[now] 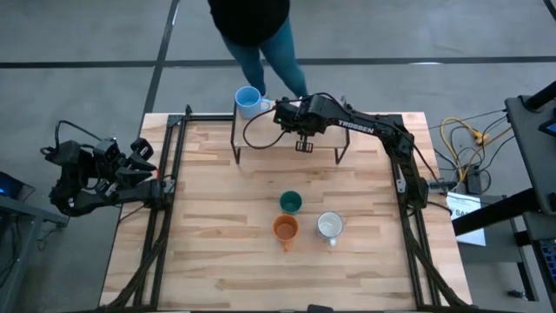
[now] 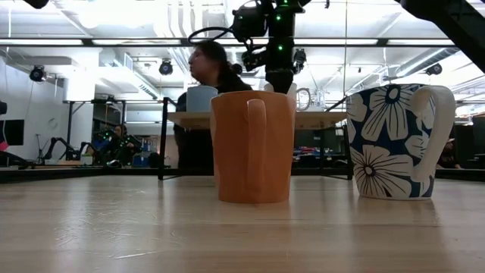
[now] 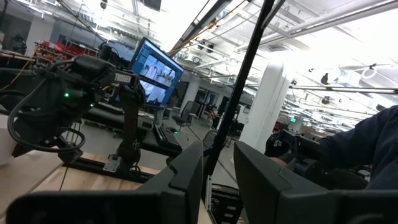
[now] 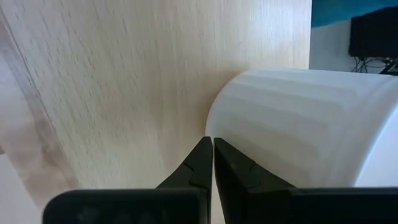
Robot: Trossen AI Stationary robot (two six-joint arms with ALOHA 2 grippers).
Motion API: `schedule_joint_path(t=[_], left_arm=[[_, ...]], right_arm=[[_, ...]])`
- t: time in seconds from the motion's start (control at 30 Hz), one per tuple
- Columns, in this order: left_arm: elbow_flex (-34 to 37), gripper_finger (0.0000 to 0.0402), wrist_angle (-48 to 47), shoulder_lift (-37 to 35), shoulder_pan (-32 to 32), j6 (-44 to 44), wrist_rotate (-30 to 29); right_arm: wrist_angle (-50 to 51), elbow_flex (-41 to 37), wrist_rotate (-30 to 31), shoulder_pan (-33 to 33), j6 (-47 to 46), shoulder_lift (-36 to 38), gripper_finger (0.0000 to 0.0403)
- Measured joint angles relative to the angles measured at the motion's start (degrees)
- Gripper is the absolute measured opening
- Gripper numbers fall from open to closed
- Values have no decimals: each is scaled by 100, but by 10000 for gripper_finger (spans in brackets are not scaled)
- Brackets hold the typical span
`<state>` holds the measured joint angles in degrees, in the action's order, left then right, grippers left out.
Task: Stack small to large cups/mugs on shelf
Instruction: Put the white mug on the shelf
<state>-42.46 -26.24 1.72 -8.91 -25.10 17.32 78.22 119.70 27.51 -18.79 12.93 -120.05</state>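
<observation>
- The right gripper is over the shelf at the table's far edge, its fingers pressed together with nothing between them — a pale ribbed mug stands just beside the tips on the light-wood plank.
- The light blue mug stands at the shelf's far left corner, next to that gripper; the low view shows it on the plank behind the orange mug.
- The left gripper waits at the table's left edge, well apart from the cups — its fingers stand apart with nothing between them.
- The dark green cup, the orange mug and the white mug with a blue flower print are clustered on the table in front of the shelf, none of them on it.
- A person stands beyond the table's far side.
</observation>
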Motion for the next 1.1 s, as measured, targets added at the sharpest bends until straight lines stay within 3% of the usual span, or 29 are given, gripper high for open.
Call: schedule_joint_path(t=[1.1], left_arm=[[0,77,-16,0,0,2,-105]], right_arm=[[-249,62,-12,8,44,-1,8]])
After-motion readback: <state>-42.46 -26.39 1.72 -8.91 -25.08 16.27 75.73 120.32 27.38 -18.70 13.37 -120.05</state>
